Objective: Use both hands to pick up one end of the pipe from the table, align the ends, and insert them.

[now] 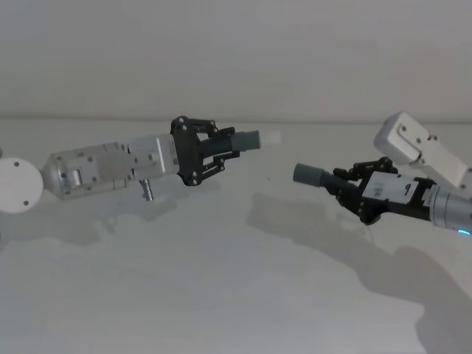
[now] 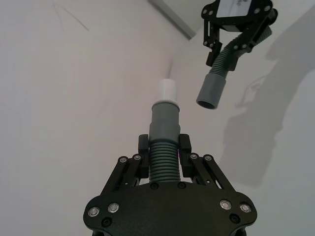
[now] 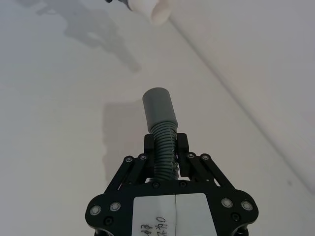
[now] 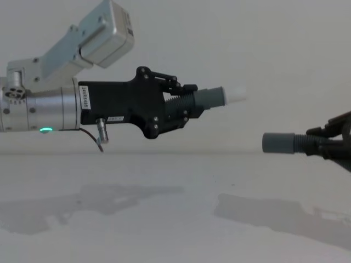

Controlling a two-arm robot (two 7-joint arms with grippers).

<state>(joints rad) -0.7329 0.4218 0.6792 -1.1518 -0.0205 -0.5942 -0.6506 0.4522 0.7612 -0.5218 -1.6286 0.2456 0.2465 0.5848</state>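
Note:
Both pipe pieces are held up off the white table [image 1: 221,295]. My left gripper [image 1: 225,147] is shut on the ribbed part of the short hose [image 2: 163,162]. Its grey cuff [image 4: 209,97] and white tip [image 4: 233,94] point toward the right arm. My right gripper [image 1: 345,186] is shut on the other ribbed hose [image 3: 165,147], whose plain grey cuff [image 4: 278,143] points back at the left one. In the chest view the two ends are apart, the white tip higher than the plain cuff. The rest of the longer hose is hidden behind the right gripper.
The matte white table stretches below both arms, carrying only their shadows [image 4: 263,211]. Its far edge [image 1: 310,122] meets a plain pale wall behind.

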